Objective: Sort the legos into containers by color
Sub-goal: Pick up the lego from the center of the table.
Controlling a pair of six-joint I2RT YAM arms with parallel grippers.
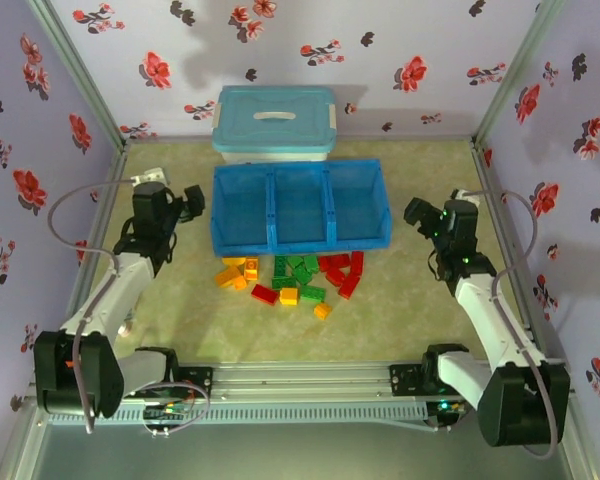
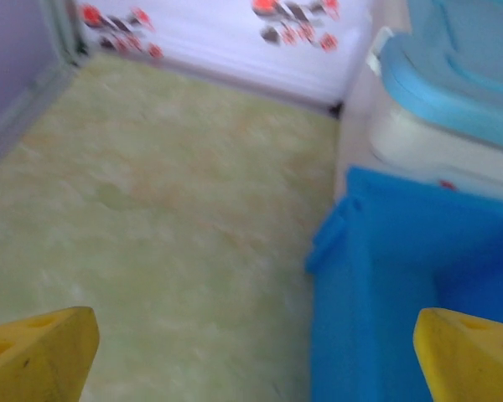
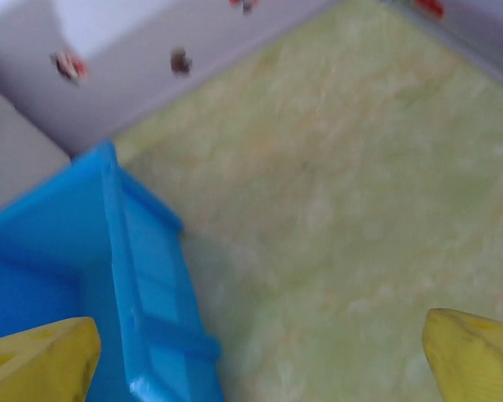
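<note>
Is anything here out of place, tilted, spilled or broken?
Nothing stands out. The legos lie in a loose heap just in front of the tray, not yet sorted. The tray sits straight, and its three compartments are empty. The box behind it is closed.

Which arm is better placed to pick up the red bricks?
Right. The red bricks lie at the right end of the pile, nearer the open right gripper; the left gripper is farther away.
</note>
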